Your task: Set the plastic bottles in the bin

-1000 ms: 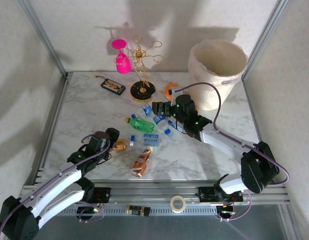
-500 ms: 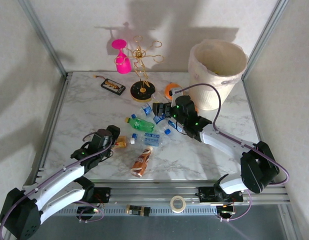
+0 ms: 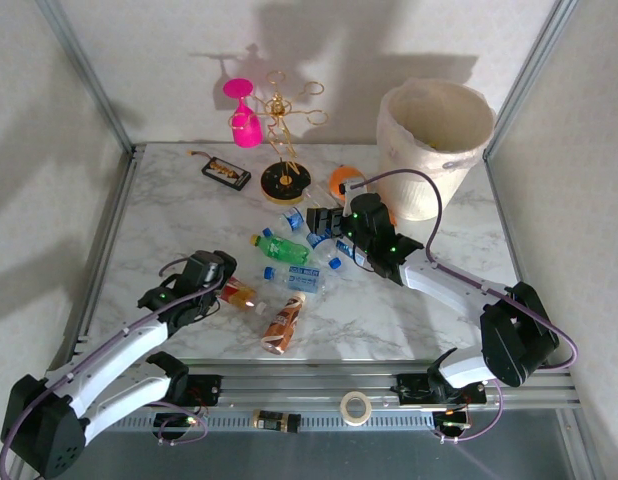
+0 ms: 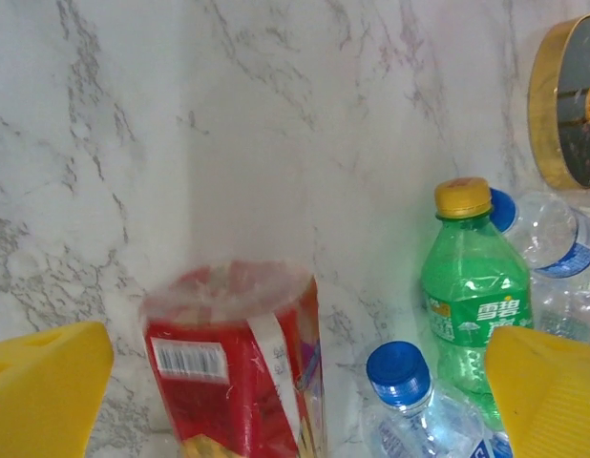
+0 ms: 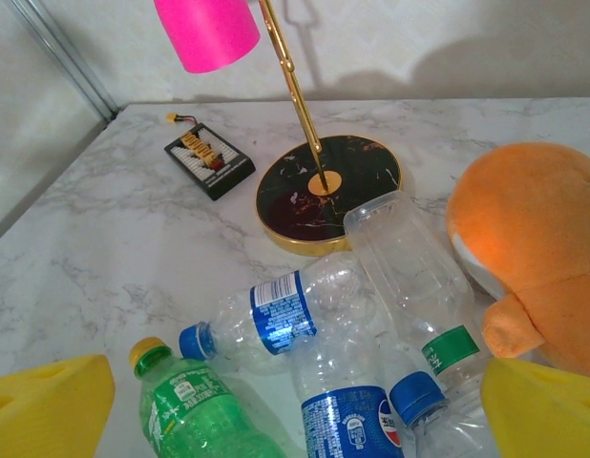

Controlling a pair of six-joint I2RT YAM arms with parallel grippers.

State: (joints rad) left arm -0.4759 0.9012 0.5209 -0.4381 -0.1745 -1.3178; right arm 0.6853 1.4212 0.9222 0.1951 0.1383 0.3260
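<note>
Wears white shells between black joints on left arm and right arm, trails purple cables, shows small green lights. Ends in yellow ribbed fingers.

Table top: marble-patterned, white with grey veining. At its far side stands a gold wire rack on a round black, gold-rimmed base, with a pink glass hanging upside down from it. A flat black rectangular device lies left of the base, and an orange toy lies just right of it. Roll of pale tape: on the front rail.
</note>
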